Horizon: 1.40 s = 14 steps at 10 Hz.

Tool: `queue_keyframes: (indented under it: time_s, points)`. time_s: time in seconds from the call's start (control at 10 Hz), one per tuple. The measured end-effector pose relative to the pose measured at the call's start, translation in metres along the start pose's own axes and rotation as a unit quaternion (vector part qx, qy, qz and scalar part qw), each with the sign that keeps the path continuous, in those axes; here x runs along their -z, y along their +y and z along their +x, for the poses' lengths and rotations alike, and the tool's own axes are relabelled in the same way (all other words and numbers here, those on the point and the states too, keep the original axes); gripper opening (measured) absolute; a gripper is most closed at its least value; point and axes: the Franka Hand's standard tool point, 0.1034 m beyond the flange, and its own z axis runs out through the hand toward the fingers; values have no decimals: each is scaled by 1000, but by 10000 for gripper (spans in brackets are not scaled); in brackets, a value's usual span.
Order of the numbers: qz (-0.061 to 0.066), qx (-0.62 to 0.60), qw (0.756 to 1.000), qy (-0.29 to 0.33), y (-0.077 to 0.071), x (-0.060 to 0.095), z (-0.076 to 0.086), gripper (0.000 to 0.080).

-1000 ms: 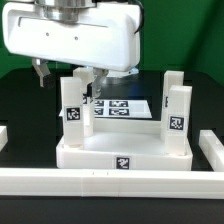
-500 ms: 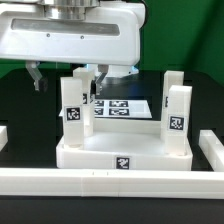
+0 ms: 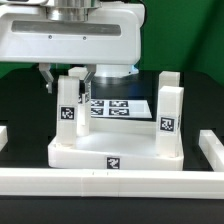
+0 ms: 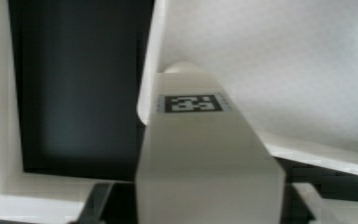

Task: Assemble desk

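The desk slab [image 3: 112, 155] lies on the black table with its legs standing upward. My gripper [image 3: 66, 82] is over the front leg [image 3: 70, 105] on the exterior view's left, one finger on each side of its upper part. In the wrist view that tagged leg [image 4: 197, 140] fills the space between the fingers [image 4: 105, 198], which are closing in on its sides. Another leg [image 3: 168, 110] stands on the exterior view's right. The white slab [image 4: 282, 80] shows behind the tagged leg.
The marker board [image 3: 120, 107] lies flat behind the desk. A long white rail [image 3: 110, 180] runs along the front, and another rail [image 3: 212, 150] stands at the exterior view's right. The large white arm housing [image 3: 70, 40] hangs over the desk's left side.
The gripper's jaws closed partway around the leg at the exterior view's left. The whole desk shifted slightly toward the exterior view's left.
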Motion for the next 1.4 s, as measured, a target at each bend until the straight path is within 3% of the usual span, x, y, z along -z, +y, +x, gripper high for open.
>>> queue_keyframes:
  time_s: [0.3,0.8,1.1,1.4]
  points:
    - [1,-32,999,0,0,0,0,292]
    - [1,-202,979,0,1,-1,0,293]
    - [22,-350,937,2,4,-1,0,293]
    - [39,-475,879,3,4,-2,1,293]
